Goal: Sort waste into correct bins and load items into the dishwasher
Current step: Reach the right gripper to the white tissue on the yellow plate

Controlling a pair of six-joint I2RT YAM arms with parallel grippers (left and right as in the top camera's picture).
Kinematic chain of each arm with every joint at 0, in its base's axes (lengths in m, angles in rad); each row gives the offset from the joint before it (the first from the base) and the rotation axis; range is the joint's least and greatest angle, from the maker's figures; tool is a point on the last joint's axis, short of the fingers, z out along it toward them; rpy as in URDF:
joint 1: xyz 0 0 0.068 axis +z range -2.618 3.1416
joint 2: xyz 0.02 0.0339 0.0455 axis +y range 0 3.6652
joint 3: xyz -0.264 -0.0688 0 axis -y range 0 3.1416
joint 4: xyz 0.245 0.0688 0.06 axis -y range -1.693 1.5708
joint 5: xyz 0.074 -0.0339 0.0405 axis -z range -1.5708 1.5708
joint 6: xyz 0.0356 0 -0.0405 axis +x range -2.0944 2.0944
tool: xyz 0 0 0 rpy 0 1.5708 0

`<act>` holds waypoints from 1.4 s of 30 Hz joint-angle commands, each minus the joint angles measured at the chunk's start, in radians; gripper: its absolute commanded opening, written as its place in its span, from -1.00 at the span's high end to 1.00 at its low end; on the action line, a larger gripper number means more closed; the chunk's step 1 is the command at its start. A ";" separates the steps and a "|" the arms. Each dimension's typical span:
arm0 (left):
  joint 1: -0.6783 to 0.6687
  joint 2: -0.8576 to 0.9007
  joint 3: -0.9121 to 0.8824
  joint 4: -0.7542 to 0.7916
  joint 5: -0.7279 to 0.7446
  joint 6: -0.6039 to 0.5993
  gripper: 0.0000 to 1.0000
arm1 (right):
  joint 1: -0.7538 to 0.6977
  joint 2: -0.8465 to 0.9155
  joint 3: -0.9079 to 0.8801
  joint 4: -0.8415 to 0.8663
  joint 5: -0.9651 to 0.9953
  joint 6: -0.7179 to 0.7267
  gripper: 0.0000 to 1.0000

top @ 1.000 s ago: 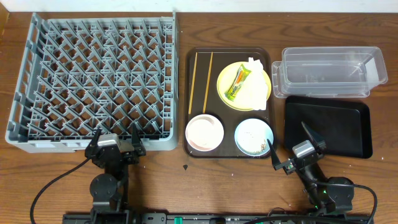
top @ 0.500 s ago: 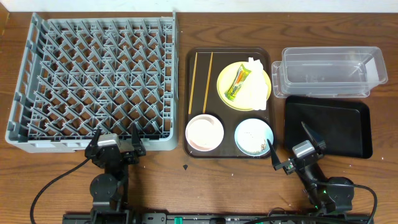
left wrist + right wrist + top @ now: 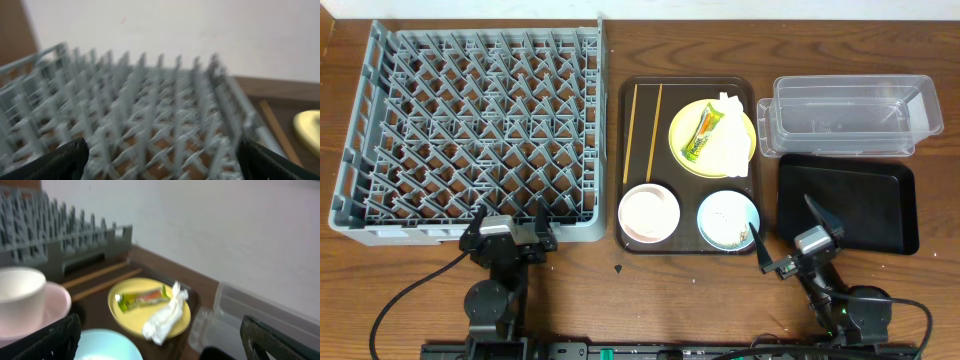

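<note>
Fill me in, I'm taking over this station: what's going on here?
Nothing is being handled now. The left hand and right hand are both open and empty at the near edge of the table. The snack wrapper and napkin lie on the yellow plate, on the brown serving tray with the chopsticks, white bowl and light blue bowl. The dish rack, clear tub and black tray hold nothing.

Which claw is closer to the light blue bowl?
Right. The right gripper sits just right of the light blue bowl; the left gripper is across by the dish rack.
</note>
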 commanded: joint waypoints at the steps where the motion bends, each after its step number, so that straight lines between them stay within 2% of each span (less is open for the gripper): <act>1: 0.002 -0.009 -0.003 0.117 0.223 -0.020 -0.92 | -0.008 -0.005 0.023 0.027 -0.028 0.203 -0.99; 5: 0.002 0.008 0.090 0.124 0.240 -0.140 -0.92 | -0.008 0.024 0.132 -0.044 -0.051 0.222 -0.98; 9: 0.002 0.103 0.266 0.024 0.283 -0.143 -0.92 | -0.008 0.159 0.330 -0.206 -0.053 0.221 -0.99; 18: 0.002 0.628 0.938 -0.583 0.415 -0.143 -0.92 | -0.007 0.832 1.009 -0.691 -0.053 0.221 -0.99; 21: 0.002 0.737 1.065 -0.695 0.459 -0.143 -0.92 | -0.008 0.983 1.149 -0.745 -0.050 0.221 -0.98; 26: 0.002 0.811 1.115 -0.729 0.540 -0.143 -0.92 | -0.006 1.154 1.221 -0.737 -0.192 0.317 -0.99; 28: 0.002 0.818 1.115 -0.732 0.579 -0.143 -0.92 | 0.009 1.222 1.233 -0.744 -0.212 0.305 -0.99; 30: 0.002 0.820 1.115 -0.737 0.587 -0.143 -0.92 | 0.045 1.290 1.253 -0.794 -0.131 0.299 -0.98; 33: 0.002 0.821 1.115 -0.737 0.586 -0.143 -0.92 | 0.119 1.397 1.269 -0.838 0.095 0.317 -0.98; 34: 0.002 0.821 1.115 -0.737 0.586 -0.143 -0.92 | 0.142 1.428 1.269 -0.837 0.163 0.337 -0.90; 35: 0.002 0.821 1.115 -0.737 0.586 -0.143 -0.92 | 0.166 1.469 1.269 -0.830 0.254 0.388 -0.69; 38: 0.002 0.822 1.115 -0.737 0.586 -0.143 -0.92 | 0.205 1.564 1.269 -0.781 0.402 0.466 -0.53; 42: 0.002 0.822 1.114 -0.737 0.586 -0.143 -0.92 | 0.239 1.691 1.269 -0.673 0.441 0.476 -0.38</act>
